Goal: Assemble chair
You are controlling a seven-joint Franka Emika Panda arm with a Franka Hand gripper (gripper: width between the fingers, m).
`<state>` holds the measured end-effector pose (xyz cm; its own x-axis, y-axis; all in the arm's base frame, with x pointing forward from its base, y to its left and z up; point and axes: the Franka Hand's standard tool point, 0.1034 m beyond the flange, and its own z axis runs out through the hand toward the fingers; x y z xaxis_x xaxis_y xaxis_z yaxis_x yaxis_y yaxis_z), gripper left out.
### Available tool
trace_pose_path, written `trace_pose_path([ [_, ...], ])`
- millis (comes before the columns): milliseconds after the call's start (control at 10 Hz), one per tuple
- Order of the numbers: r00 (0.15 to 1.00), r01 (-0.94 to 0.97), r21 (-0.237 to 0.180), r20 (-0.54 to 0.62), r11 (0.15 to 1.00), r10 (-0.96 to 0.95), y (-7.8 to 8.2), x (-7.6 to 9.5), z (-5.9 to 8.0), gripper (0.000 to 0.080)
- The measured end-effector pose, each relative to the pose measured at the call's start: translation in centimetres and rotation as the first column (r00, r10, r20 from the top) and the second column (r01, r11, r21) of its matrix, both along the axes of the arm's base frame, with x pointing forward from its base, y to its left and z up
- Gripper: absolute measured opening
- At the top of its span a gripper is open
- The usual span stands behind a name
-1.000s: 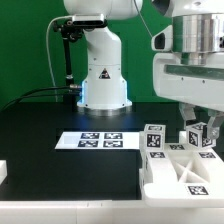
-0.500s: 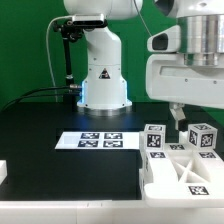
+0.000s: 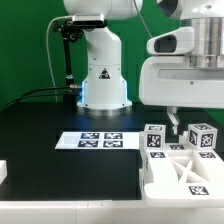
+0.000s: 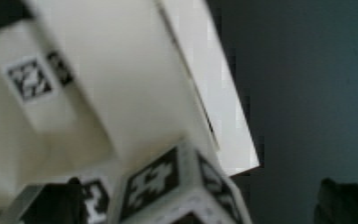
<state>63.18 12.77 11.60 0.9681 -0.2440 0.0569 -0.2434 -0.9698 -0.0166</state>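
Note:
The chair is a cluster of white parts at the exterior view's lower right. A slotted flat panel [image 3: 186, 176] lies there, with two tagged square posts standing at its far side, one [image 3: 154, 140] further left and one [image 3: 203, 137] further right. My gripper [image 3: 195, 122] hangs open just above the right-hand post, with one finger [image 3: 172, 120] showing to its left. In the wrist view the tagged post top [image 4: 167, 185] sits between my dark fingertips [image 4: 60, 205], touching neither. A larger white tagged part [image 4: 105, 90] fills the view beyond it.
The marker board [image 3: 98, 141] lies flat on the black table in front of the robot base [image 3: 103, 85]. A small white part [image 3: 3, 171] sits at the exterior view's left edge. A green wall stands behind.
My gripper has opened and let go of the right-hand post, turning nearly in place. The post stays standing on the panel.

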Motion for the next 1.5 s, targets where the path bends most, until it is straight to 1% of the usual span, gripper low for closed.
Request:
trace_pose_path([
  [100, 0.982, -0.187, -0.016, 0.003, 0.982, 0.187, -0.51, 0.23, 0.07, 0.0649],
  [200, 0.964, -0.265, -0.023, 0.006, 0.964, 0.265, -0.85, 0.38, -0.02, 0.0649],
  [300, 0.974, -0.226, -0.02, 0.006, 0.974, 0.226, -0.83, 0.36, -0.04, 0.0649],
  [400, 0.974, -0.226, -0.02, 0.006, 0.974, 0.226, -0.86, 0.36, -0.05, 0.0553],
  [500, 0.981, -0.192, -0.017, 0.007, 0.981, 0.192, -0.85, 0.35, -0.06, 0.0553],
  [600, 0.993, -0.114, -0.011, 0.007, 0.993, 0.114, -0.83, 0.35, -0.06, 0.037],
  [700, 0.999, -0.037, -0.006, 0.008, 0.999, 0.037, -0.81, 0.34, -0.06, 0.0282],
  [1100, 0.98, 0.197, 0.01, 0.007, 0.98, -0.197, -0.79, 0.33, -0.06, 0.0282],
  [1300, 0.916, 0.4, 0.027, 0.005, 0.916, -0.4, -0.84, 0.28, -0.05, 0.0282],
  [1400, 0.857, 0.514, 0.041, 0.003, 0.857, -0.515, -0.87, 0.24, -0.04, 0.0284],
  [1500, 0.828, 0.56, 0.045, 0.0, 0.827, -0.561, -0.88, 0.25, -0.03, 0.0284],
])
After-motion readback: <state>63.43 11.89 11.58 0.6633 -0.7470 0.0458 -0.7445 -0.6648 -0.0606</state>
